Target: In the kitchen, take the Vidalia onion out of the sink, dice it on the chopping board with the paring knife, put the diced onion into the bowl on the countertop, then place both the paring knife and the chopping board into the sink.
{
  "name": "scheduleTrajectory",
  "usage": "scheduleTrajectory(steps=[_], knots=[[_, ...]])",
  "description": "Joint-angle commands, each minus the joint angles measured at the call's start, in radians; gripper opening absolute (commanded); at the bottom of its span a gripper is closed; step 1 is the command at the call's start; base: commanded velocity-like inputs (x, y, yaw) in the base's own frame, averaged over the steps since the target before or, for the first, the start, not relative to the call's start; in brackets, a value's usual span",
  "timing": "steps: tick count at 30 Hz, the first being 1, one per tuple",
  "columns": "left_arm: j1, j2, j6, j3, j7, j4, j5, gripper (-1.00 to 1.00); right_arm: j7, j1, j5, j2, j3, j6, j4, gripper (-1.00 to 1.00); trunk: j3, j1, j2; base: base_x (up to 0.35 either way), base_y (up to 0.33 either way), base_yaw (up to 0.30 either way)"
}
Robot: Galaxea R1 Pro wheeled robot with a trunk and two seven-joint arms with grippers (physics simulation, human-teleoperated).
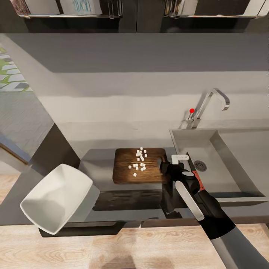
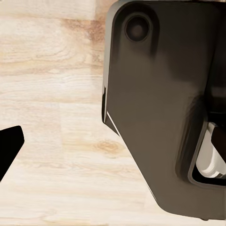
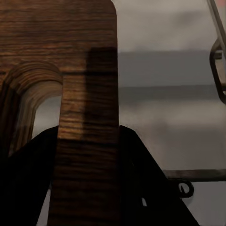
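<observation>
The dark brown chopping board is held up above the grey countertop with several white onion dice on it. My right gripper is shut on the board's end strip beside the handle slot. The paring knife, with its reddish handle, shows just right of my forearm at the sink's left side. I cannot tell what the knife rests on. The white bowl sits tilted at the counter's front left, jutting past the edge. A dark fingertip of my left gripper hangs over the wooden floor with nothing in it.
The steel sink with its dark drain lies right of the board, and the chrome tap with a red knob stands behind it. Shelves hang above the back wall. A large dark body is close to my left wrist.
</observation>
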Motion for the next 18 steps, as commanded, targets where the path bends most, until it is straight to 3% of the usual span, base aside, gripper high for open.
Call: scheduleTrajectory(steps=[1, 7, 18], knots=[[0.000, 0.000, -0.001, 0.001, -0.001, -0.002, 0.005, 1.00, -0.011, -0.001, -0.029, -0.001, 0.003, 0.006, 0.013, -1.00, 0.000, 0.001, -0.001, 0.000, 0.000, 0.000], [0.000, 0.000, -0.001, 0.001, -0.001, -0.002, 0.005, 1.00, -0.011, -0.001, -0.031, -0.001, 0.003, 0.006, 0.013, -1.00, 0.010, 0.001, -0.001, 0.025, 0.020, 0.000], [0.000, 0.000, -0.001, 0.001, -0.001, -0.004, 0.005, 1.00, -0.011, -0.001, -0.031, -0.001, 0.003, 0.006, 0.013, -1.00, 0.027, 0.001, -0.001, 0.206, 0.166, 0.000]])
